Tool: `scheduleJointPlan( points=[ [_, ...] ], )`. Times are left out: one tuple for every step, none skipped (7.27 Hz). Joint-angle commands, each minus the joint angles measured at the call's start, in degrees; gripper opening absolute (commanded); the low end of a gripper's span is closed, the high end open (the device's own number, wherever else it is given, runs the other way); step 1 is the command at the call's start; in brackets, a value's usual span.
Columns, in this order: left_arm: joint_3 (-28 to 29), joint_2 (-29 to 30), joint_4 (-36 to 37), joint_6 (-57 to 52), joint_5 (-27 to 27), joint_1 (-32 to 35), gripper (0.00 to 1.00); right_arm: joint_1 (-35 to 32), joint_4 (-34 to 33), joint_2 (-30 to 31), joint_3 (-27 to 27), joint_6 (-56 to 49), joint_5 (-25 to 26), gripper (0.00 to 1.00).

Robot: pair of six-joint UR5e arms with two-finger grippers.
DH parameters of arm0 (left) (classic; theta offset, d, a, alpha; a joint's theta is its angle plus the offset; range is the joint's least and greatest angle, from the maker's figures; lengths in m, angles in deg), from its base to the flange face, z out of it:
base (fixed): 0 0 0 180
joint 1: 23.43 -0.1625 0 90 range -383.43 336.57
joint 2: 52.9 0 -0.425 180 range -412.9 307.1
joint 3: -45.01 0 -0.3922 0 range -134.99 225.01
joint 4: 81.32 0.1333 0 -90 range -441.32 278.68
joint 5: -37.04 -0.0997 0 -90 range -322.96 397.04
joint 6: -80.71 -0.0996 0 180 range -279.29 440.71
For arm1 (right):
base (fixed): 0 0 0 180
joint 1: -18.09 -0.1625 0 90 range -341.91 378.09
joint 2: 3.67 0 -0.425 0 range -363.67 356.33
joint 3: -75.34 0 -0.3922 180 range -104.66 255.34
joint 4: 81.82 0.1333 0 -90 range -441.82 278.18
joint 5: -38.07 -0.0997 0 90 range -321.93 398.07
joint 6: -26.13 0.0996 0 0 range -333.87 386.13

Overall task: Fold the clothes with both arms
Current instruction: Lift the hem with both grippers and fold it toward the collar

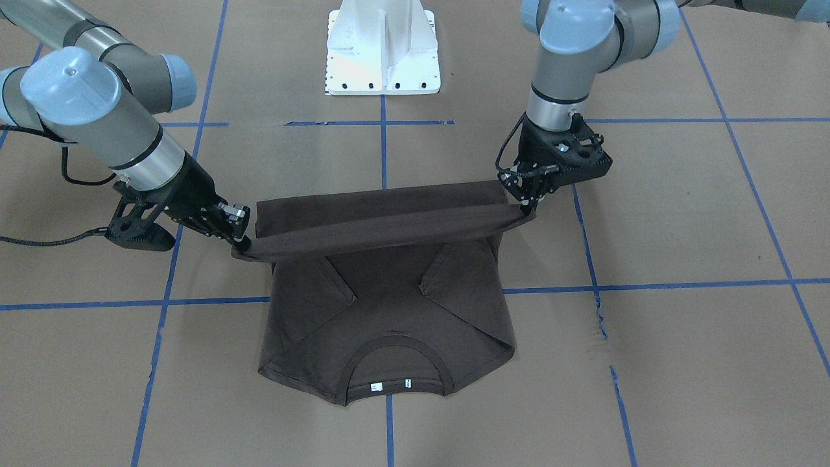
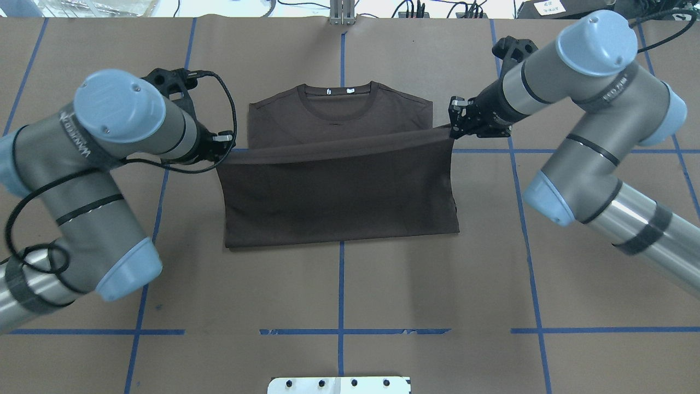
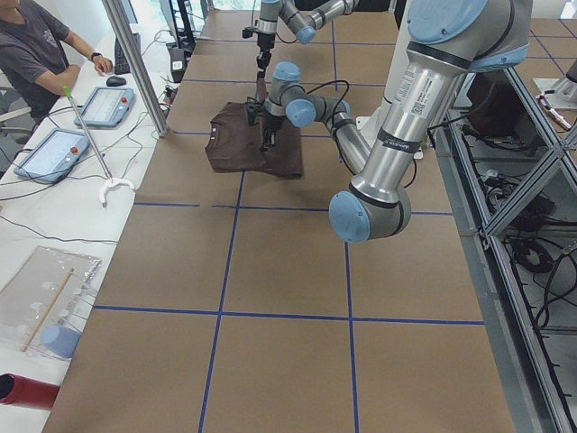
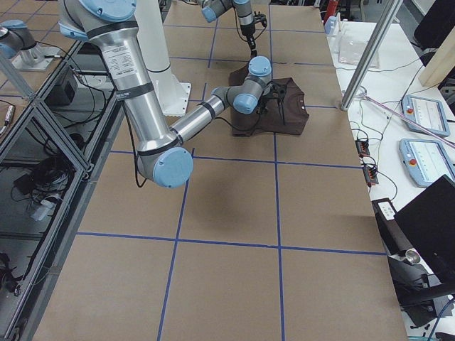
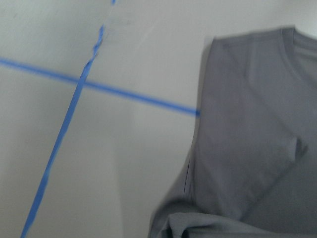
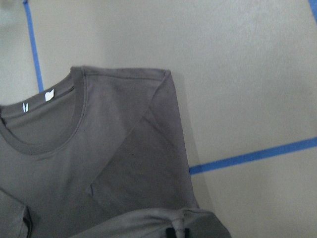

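Observation:
The dark brown T-shirt (image 1: 389, 311) lies flat on the brown table with both sleeves folded inward. Its round collar (image 2: 339, 104), with small white tags, is at the side far from the robot. My left gripper (image 2: 225, 149) is shut on one hem corner and my right gripper (image 2: 453, 130) is shut on the other. The hem hangs between them as a taut raised band (image 1: 389, 227) across the middle of the shirt. In the front-facing view the left gripper (image 1: 526, 206) is on the right and the right gripper (image 1: 243, 245) on the left. Both wrist views look down on the shirt's shoulders (image 6: 99, 148).
The white pedestal base (image 1: 382, 48) stands on the robot's side of the shirt. Blue tape lines (image 2: 340, 284) grid the brown table. In the left side view a person (image 3: 36, 54) sits at a bench with two control tablets (image 3: 54, 149) beyond the far edge.

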Motion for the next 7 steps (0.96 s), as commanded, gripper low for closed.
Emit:
scheduleJointPlan(
  points=[
    [13.4,4.9,-10.1,-0.5,0.2,2.9,0.0,-2.0,0.1,-7.6,11.0,-0.2,0.1,0.0],
    [18.0,6.7,-13.6,-0.4,0.1,3.9,0.0,-2.4,0.1,-10.5,15.8,-0.4,0.0,0.0],
    [21.5,7.6,-17.0,-0.4,0.2,4.9,0.0,-2.5,0.1,-13.5,20.8,-1.7,0.1,0.0],
    [25.6,9.7,-18.1,-0.3,0.1,5.1,0.0,-2.9,0.2,-15.1,23.5,-2.1,0.2,0.0],
    [29.9,10.7,-22.0,-0.4,0.0,5.2,0.0,-3.4,0.2,-15.8,25.1,-2.7,0.2,0.0],
    [30.4,10.7,-23.1,-0.4,-0.1,5.2,0.0,-3.4,0.2,-15.9,25.5,-3.4,0.2,0.0],
    [30.5,10.6,-23.1,-0.5,-0.1,5.3,0.0,-3.4,0.2,-16.1,25.7,-3.4,0.2,0.0]
  ],
)
